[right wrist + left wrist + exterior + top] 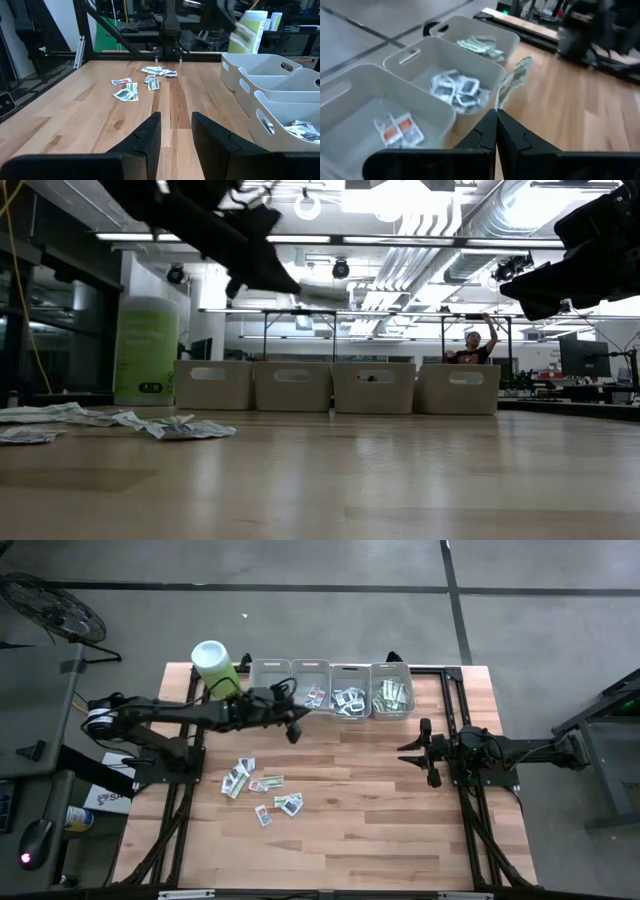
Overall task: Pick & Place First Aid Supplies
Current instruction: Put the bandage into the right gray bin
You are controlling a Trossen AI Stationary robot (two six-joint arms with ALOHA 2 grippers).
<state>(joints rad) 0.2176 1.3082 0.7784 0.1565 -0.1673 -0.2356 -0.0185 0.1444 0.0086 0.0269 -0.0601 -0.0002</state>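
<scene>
Left gripper (pixel 496 112), clenched on a green-and-white strip packet (pixel 512 81), hangs above the table in front of the grey bins (pixel 330 688). Judging by contents, the far bin at about 1 o'clock holds matching strips (pixel 479 44); carry over its middle, then release low. Loose packets (pixel 262 787) lie on the table at 7 o'clock. Right gripper (pixel 420 752) waits part-open, empty, at 3 o'clock.

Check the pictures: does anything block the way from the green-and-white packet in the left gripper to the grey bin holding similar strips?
Nothing visible does. The left gripper, shut on the green-and-white paper packet, hangs above the table beside the bin row; the far grey plastic bin is open-topped.
</scene>
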